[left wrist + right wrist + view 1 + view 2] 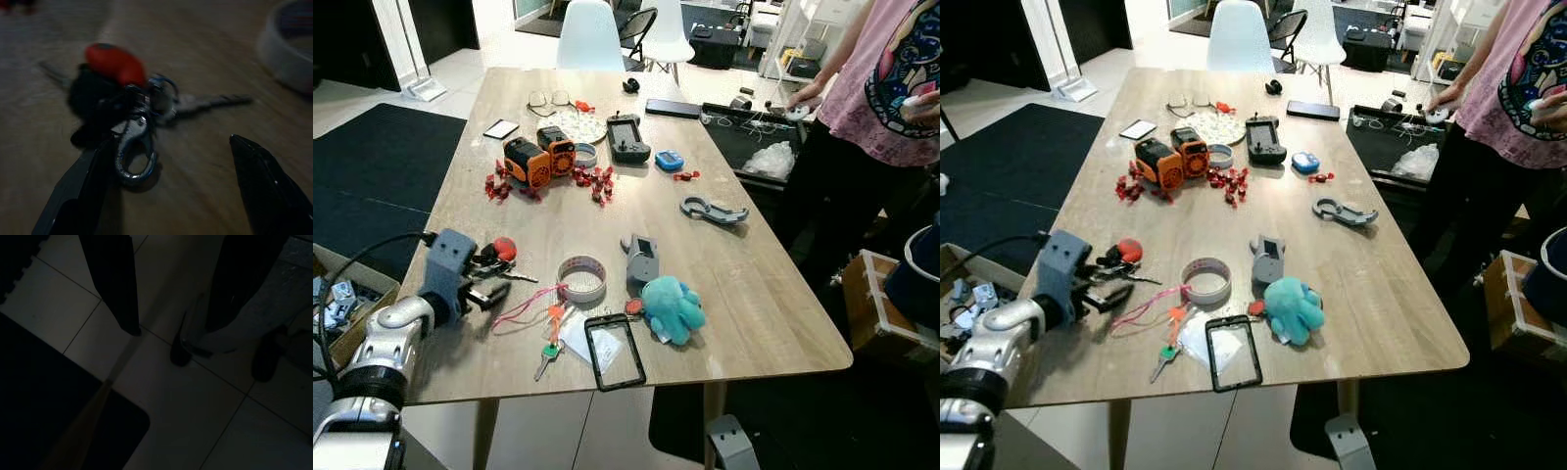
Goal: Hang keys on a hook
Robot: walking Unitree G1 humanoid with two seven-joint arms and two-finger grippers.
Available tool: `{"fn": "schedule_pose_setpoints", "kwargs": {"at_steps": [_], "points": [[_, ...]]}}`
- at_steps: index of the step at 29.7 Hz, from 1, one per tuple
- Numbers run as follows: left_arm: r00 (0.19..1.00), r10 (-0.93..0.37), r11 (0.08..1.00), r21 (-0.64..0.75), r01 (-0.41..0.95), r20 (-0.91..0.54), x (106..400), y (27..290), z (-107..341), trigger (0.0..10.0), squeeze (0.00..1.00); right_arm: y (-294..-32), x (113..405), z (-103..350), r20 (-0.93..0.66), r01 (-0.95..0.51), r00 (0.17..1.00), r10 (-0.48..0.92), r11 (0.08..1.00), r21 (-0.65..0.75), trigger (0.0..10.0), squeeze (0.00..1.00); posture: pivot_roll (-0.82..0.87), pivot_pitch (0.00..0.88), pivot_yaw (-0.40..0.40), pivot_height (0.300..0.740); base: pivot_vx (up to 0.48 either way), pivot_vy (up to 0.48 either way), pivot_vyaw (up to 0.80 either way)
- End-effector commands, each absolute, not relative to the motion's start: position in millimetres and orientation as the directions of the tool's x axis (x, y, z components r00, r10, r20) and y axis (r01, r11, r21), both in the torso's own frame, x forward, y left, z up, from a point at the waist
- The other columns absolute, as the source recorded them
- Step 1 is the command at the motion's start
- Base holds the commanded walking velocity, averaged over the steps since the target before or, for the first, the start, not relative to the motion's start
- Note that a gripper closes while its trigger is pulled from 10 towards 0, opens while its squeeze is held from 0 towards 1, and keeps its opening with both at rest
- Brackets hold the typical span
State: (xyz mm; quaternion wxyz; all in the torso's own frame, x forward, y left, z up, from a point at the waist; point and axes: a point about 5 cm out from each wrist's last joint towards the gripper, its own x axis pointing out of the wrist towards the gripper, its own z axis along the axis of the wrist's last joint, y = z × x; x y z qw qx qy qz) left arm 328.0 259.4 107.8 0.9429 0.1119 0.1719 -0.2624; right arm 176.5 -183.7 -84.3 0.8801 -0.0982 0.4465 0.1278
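- Silver left arm comes up from 7 o'clock in the head views, and its left claw (487, 292) sits low over the near-left edge of the pale wood-grain tabletop (744, 284), fingers spread apart and grasping nothing.
- Just ahead of that claw lies the bunch of keys with a red oval fob, a black fob and a silver snap clip (124, 105); in the left wrist view the clip rests right beside one black finger (78, 191), while the other finger stands well off on the far side of a silver key blade.
- Step in hand, as I judge it: the approach for the pick-up, with the keys flat on the tabletop and not yet gripped.
- Next move calls for bringing the fingers down around the clip or the fobs and clenching firmly; a loose ring could slide on smooth wood. I can make out no hook to hang them on.
- Right claw (171, 289) hangs idle over dim floor tiles, its two dark fingers apart.
- Around the keys: a white tape roll (581, 278) at 3 o'clock, a teal plush toy (672, 307) beyond it, and a black-framed card holder (614, 352) near the front edge.
- Farther up at 12 o'clock sit two orange-and-black toy blocks (539, 157) among scattered red sweets.
- At 2 o'clock a person in a pink shirt (886, 88) stands beside the tabletop; white chairs (590, 35) stand at the far end.
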Motion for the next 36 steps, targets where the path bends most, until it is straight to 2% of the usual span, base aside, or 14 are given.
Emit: {"fn": "schedule_pose_setpoints", "kwargs": {"at_steps": [1,11,16,17,18,19,22,23,24,34,36], "points": [[0.738,-0.446,0.83,0.074,0.553,-0.506,313,263,82,10.0,0.0,-186,172,-86,-0.82,-0.297,0.558,0.128,0.953,-0.054,10.0,0.0,0.04,0.085,-0.065,0.74,0.0,0.0,0.0],[0.76,-0.393,0.856,0.097,0.508,-0.518,316,269,84,10.0,0.0,-185,172,-86,-0.82,-0.298,0.557,0.13,0.953,-0.051,10.0,0.0,0.05,0.091,-0.065,0.74,0.0,0.0,0.0],[0.771,-0.31,0.879,0.14,0.455,-0.557,317,275,81,10.0,0.0,-185,172,-87,-0.821,-0.296,0.556,0.128,0.954,-0.052,10.0,0.0,0.05,0.091,-0.065,0.74,0.0,0.0,0.0],[0.776,-0.279,0.89,0.15,0.43,-0.565,317,276,80,8.7,0.0,-185,172,-87,-0.821,-0.296,0.556,0.127,0.954,-0.052,10.0,0.0,0.05,0.091,-0.064,0.74,0.0,0.0,0.0],[0.779,-0.259,0.897,0.157,0.413,-0.571,317,277,79,8.7,0.0,-185,172,-87,-0.821,-0.295,0.556,0.127,0.954,-0.052,10.0,0.0,0.05,0.091,-0.064,0.74,0.0,0.0,0.0],[0.784,-0.232,0.906,0.166,0.389,-0.575,317,278,78,5.8,0.0,-185,172,-87,-0.822,-0.295,0.556,0.127,0.954,-0.052,10.0,0.0,0.05,0.092,-0.064,0.74,0.0,0.0,0.0],[0.791,-0.171,0.928,0.175,0.33,-0.587,317,280,74,1.0,0.0,-185,172,-87,-0.822,-0.294,0.556,0.127,0.954,-0.052,10.0,0.0,0.05,0.093,-0.064,0.74,0.0,0.0,0.0],[0.791,-0.163,0.932,0.172,0.32,-0.589,317,280,73,1.0,0.0,-185,172,-87,-0.822,-0.294,0.556,0.127,0.954,-0.052,10.0,0.0,0.05,0.093,-0.064,0.74,0.0,0.0,0.0],[0.791,-0.161,0.935,0.166,0.314,-0.59,316,280,72,0.5,0.0,-185,172,-87,-0.822,-0.294,0.556,0.127,0.954,-0.052,10.0,0.0,0.05,0.094,-0.064,0.74,0.0,0.0,0.0],[0.773,-0.199,0.936,0.116,0.331,-0.603,312,275,65,0.4,0.0,-185,172,-87,-0.822,-0.295,0.555,0.126,0.954,-0.053,10.0,0.0,0.05,0.092,-0.065,0.74,0.0,0.0,0.0],[0.766,-0.213,0.934,0.104,0.342,-0.606,311,272,64,0.1,0.0,-185,172,-87,-0.822,-0.295,0.556,0.126,0.954,-0.053,10.0,0.0,0.05,0.092,-0.064,0.74,0.0,0.0,0.0]]}}
